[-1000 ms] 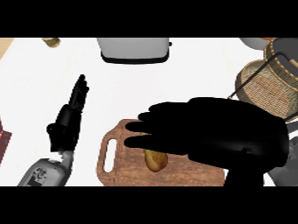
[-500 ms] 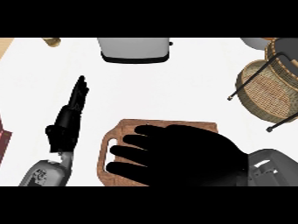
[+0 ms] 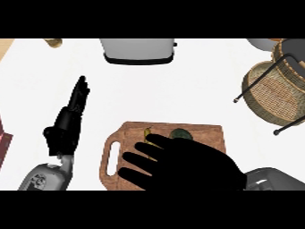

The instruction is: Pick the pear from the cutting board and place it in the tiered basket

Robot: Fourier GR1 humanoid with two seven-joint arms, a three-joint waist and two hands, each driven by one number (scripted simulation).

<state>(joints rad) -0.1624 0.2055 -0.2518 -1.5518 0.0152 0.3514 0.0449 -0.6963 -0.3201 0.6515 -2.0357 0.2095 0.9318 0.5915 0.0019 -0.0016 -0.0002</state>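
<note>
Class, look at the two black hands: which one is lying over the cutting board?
The right hand. It covers the cutting board, while the left hand rests off the board, fingers straight.

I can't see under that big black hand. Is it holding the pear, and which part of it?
It cannot be told. The right hand lies over the cutting board, hiding most of the pear; only a bit peeks past its fingertips. The left hand holds nothing.

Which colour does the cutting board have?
The cutting board is brown, like wood. The head view shows it.
</note>
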